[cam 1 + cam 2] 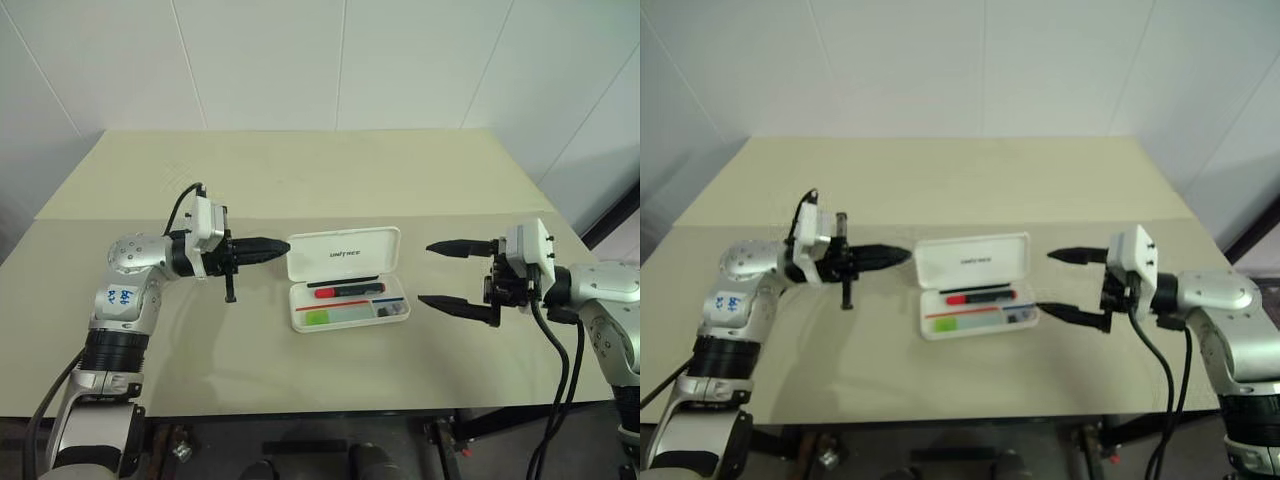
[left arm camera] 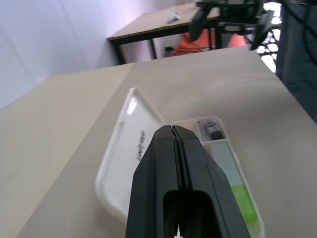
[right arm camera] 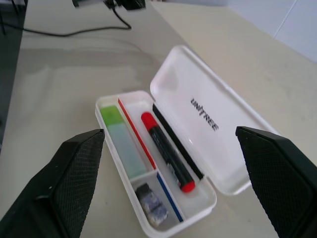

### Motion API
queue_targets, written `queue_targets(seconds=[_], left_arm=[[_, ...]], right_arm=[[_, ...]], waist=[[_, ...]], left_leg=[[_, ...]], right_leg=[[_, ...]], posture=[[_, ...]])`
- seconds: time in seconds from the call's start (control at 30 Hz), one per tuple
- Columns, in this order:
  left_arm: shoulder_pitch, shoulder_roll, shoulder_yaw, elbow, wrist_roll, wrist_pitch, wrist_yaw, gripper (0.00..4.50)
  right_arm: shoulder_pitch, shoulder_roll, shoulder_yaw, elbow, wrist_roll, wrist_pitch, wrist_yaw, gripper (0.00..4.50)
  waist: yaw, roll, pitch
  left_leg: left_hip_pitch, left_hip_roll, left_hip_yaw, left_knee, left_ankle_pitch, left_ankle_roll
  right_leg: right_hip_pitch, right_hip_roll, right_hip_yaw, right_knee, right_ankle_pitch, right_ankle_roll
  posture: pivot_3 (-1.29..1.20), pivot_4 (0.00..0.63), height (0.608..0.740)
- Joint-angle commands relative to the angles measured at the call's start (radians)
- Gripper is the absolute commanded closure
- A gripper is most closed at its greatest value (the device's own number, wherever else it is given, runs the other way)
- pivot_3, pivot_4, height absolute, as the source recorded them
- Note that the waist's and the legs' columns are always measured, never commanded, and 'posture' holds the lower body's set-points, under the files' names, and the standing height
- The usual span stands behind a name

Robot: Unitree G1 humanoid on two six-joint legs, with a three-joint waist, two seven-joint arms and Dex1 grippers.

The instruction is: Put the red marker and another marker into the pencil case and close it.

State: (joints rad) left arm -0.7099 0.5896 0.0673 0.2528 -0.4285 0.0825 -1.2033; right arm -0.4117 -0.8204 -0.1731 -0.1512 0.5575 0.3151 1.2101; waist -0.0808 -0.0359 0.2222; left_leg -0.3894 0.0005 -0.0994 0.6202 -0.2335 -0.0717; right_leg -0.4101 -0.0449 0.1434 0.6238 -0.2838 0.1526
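The white pencil case (image 1: 343,253) lies open mid-table, its lid tipped back toward the far side. The red marker (image 1: 348,291) lies in the tray's rear compartment, next to a thin black strip by the hinge. The light green block (image 1: 333,318) rests in the front compartment, also seen in the right wrist view (image 3: 119,134). My left gripper (image 1: 283,244) is shut and empty, pointing level at the lid's left end from just beside it. My right gripper (image 1: 426,273) hangs open to the right of the case, holding nothing, its fingers spread wide.
A small dark item (image 3: 151,203) sits in the tray's little end compartment. The beige table (image 1: 300,170) has a seam across its middle and a front edge close to me. Another table (image 2: 148,22) and orange objects stand beyond the right side.
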Motion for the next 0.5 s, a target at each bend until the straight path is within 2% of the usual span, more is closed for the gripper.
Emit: queue_targets(seconds=[0.03,0.27,0.5], left_arm=[[-0.064,0.0,0.048,0.049,0.032,0.015,0.131,4.47],[-0.122,-0.007,-0.002,0.173,0.185,-0.044,0.293,4.47],[-0.117,-0.063,-0.07,0.158,0.214,-0.03,0.275,4.47]], right_arm=[[-0.001,-0.009,-0.036,-0.053,0.059,0.043,-0.012,0.0],[0.033,-0.008,-0.031,-0.087,0.061,0.046,-0.023,0.0],[0.055,-0.005,-0.035,-0.103,0.058,0.041,-0.039,0.0]], waist=[[0.003,0.0,0.0],[0.006,0.0,0.0],[0.011,0.0,0.0]], left_leg=[[0.0,0.0,0.0,0.0,0.0,0.0],[0.0,0.0,0.0,0.0,0.0,0.0],[-0.001,0.0,0.0,0.0,0.0,0.0]], right_leg=[[0.0,0.0,0.0,0.0,0.0,0.0],[0.0,0.0,0.0,-0.001,0.0,0.001],[0.0,0.0,0.0,-0.001,0.001,0.001]], posture=[[0.0,0.15,0.74],[0.0,0.15,0.74],[0.0,0.15,0.74]])
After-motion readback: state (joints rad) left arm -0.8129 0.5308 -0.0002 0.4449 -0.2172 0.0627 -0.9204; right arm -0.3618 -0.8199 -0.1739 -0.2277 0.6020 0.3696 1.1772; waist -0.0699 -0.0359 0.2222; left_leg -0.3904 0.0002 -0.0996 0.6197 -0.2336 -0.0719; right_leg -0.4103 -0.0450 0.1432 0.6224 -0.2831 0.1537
